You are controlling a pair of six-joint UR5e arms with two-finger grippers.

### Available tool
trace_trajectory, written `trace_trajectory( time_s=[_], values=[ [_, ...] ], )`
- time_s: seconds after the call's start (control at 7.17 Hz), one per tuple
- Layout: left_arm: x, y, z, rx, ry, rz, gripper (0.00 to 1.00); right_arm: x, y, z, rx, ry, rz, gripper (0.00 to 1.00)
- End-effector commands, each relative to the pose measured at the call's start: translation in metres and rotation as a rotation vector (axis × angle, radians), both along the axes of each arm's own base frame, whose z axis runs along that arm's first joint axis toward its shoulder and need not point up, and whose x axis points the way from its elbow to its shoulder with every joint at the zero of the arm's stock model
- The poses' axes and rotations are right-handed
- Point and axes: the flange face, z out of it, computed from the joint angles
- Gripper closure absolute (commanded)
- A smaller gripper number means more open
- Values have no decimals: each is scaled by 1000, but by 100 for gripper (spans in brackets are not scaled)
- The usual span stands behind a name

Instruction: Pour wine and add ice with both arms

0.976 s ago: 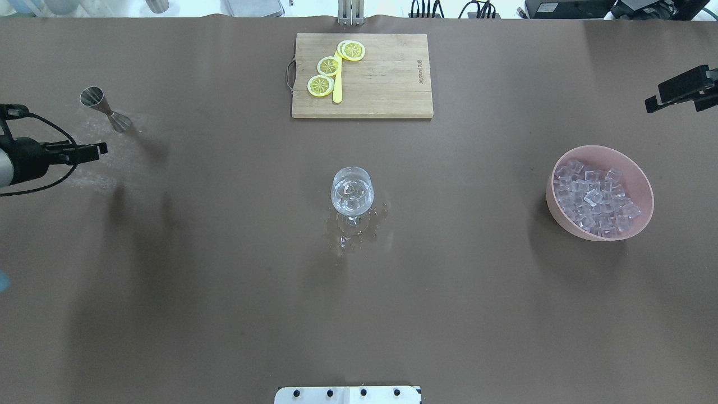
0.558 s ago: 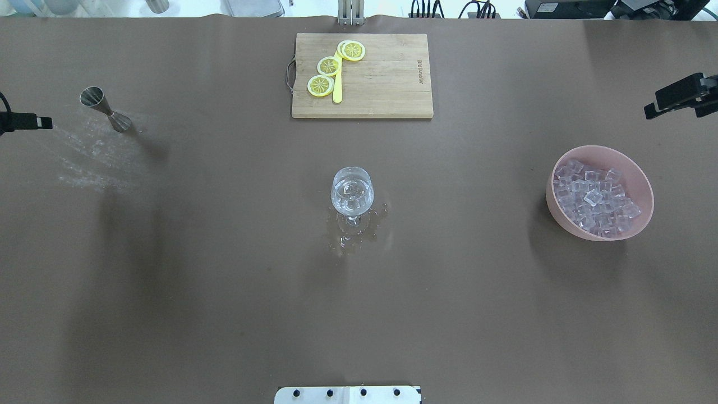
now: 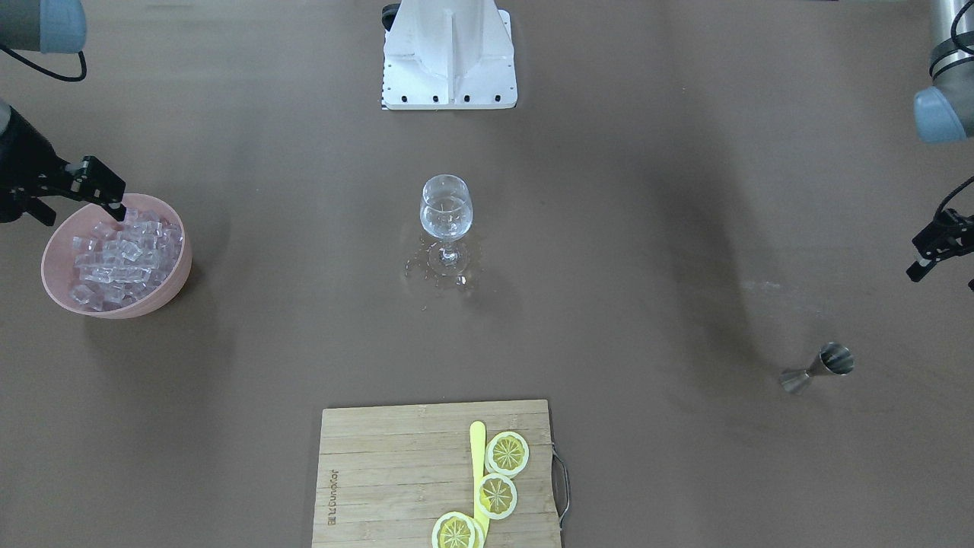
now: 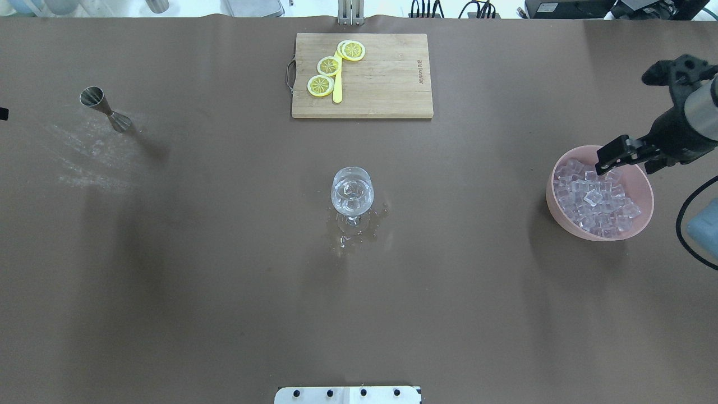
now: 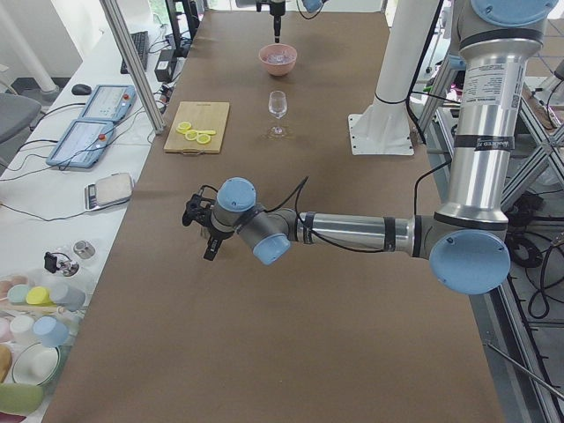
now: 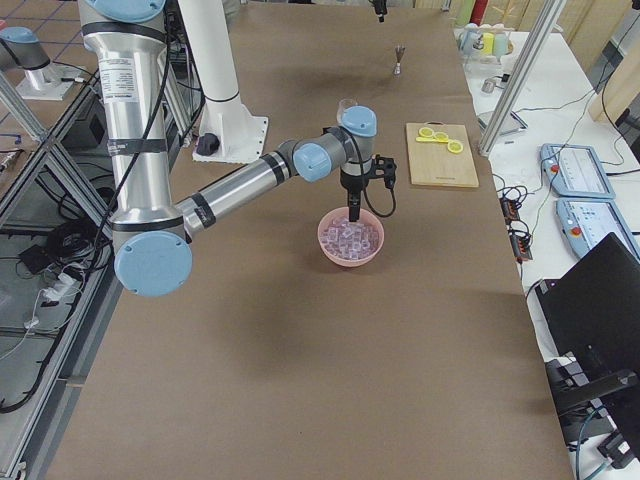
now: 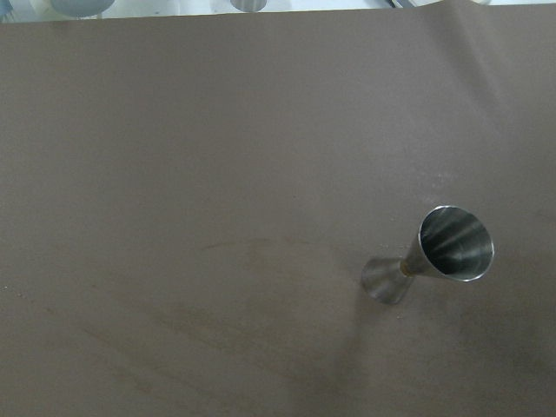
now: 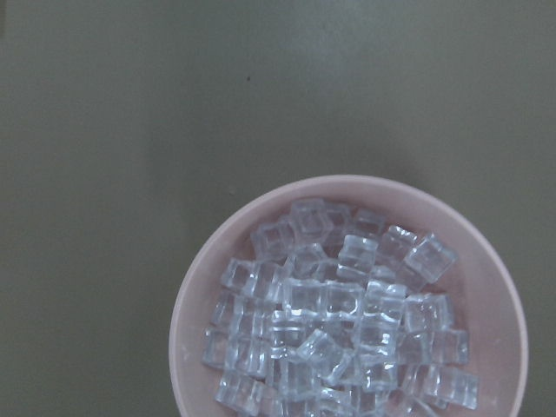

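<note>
The right gripper (image 4: 601, 161), its fingers wide open, is hanging above the ice (image 4: 592, 197), whose small slippery cubes are probably needing a firm pinch on opposite flat faces.

Left arm (image 5: 352, 232): silver-grey metal tubes, light blue round joint caps, black rings at tube ends. Small printed label on upright link. Thin black cable (image 5: 295, 187) arcing off forearm. Left gripper (image 5: 211, 247): black, boxy, two-finger. Right arm (image 6: 235, 185): same build and colours. Black cable loop (image 4: 678, 224) by wrist. Right gripper (image 4: 601, 164): black, slim fingers. Base block (image 3: 449, 68): white, flared foot, row of dark screws along edge.
</note>
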Motion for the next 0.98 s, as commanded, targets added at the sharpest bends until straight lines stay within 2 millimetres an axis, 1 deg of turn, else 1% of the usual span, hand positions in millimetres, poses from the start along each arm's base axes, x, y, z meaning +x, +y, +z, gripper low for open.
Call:
trace_trajectory(
  time_s=[0.0,0.14,0.28,0.42,0.56,0.7,0.84],
  values=[
    [-4,-5,-3,2,-5,-4,2,-32,3,40,-58,49,-53,13],
    [-1,-15,-12,-20,-8,-6,2,-42,-6,49,-67,61,-65,17],
    [1,-23,-19,-37,-12,-6,2,-45,-9,52,-75,65,-63,21],
    [1,-23,-19,-36,-13,-5,2,-50,-16,50,-72,65,-64,28],
    [1,-23,-18,-36,-13,-5,2,-51,-18,51,-72,67,-66,40],
    [0,-23,-20,-31,-12,-7,2,-50,-17,53,-78,66,-66,44],
    [-6,-24,-21,-24,-11,-16,2,-52,-18,51,-75,65,-67,44]
  ],
)
